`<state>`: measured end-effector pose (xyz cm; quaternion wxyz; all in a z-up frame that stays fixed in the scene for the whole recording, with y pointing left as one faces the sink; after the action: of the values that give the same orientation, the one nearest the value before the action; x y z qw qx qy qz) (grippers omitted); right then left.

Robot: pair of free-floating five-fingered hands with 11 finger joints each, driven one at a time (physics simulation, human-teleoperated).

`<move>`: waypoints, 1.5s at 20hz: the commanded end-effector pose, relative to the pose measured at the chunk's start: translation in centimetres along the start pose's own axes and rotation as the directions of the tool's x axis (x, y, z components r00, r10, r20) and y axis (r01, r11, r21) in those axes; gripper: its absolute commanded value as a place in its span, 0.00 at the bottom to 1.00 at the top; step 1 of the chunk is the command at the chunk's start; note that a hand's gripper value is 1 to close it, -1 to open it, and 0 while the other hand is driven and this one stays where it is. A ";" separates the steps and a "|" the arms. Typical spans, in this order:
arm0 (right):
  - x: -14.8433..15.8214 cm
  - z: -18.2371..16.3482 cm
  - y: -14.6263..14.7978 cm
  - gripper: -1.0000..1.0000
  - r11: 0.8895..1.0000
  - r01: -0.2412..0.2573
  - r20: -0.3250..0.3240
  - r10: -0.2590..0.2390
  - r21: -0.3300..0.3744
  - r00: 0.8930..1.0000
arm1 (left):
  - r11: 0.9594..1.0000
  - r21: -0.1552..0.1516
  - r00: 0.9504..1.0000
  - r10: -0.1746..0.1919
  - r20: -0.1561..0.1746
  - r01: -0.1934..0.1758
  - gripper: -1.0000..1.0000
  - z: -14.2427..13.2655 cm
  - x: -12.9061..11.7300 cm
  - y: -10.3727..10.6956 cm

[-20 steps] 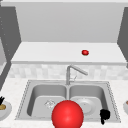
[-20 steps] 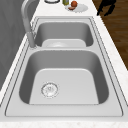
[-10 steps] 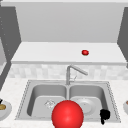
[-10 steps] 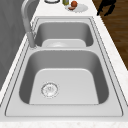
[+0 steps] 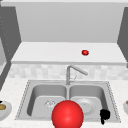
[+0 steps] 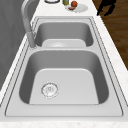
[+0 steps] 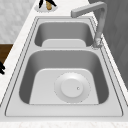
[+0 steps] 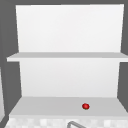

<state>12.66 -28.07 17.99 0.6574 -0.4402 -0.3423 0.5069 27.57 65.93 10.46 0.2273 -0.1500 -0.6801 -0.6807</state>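
Where the sink's [image 5: 113, 105] front rim meets the desk at five o'clock, I see my right hand [image 5: 104, 115], fingers seemingly curled on nothing; beyond, a white plate [image 7: 72, 87] lies in the right basin.

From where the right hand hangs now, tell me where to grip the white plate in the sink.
Take its front rim, coming down from above, I'd judge: the plate lies flat on the right basin's floor, so only the thin rim offers purchase, and the right hand hangs by the sink's front edge.
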 end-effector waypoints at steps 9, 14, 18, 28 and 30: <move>0.0 0.0 0.0 0.50 1.000 0.000 0.000 0.000 0.000 1.000 | 0.990 0.011 0.987 0.136 0.081 -0.137 1.00 2.1 -2.6 0.9; 0.0 0.0 0.0 0.50 1.000 0.000 0.000 0.000 0.000 1.000 | 0.998 0.041 0.995 -0.058 0.084 0.055 1.00 1.4 -2.1 1.7; 0.0 0.0 0.0 0.50 1.000 0.000 0.000 0.000 0.000 1.000 | 0.994 0.032 0.990 -0.107 0.091 0.104 1.00 1.1 -1.9 2.4; 0.0 0.0 0.0 0.50 1.000 0.000 0.000 0.000 0.000 1.000 | 0.996 0.041 0.993 -0.077 0.089 0.073 1.00 -0.1 -1.1 5.1; 0.0 0.0 0.0 0.50 1.000 0.000 0.000 0.000 0.000 1.000 | 0.997 0.043 0.993 -0.074 0.088 0.070 1.00 -0.3 -0.8 5.9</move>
<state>12.66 -28.07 17.99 0.6574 -0.4402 -0.3423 0.5069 30.97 66.29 13.69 0.1786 -0.1323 -0.7125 -0.6656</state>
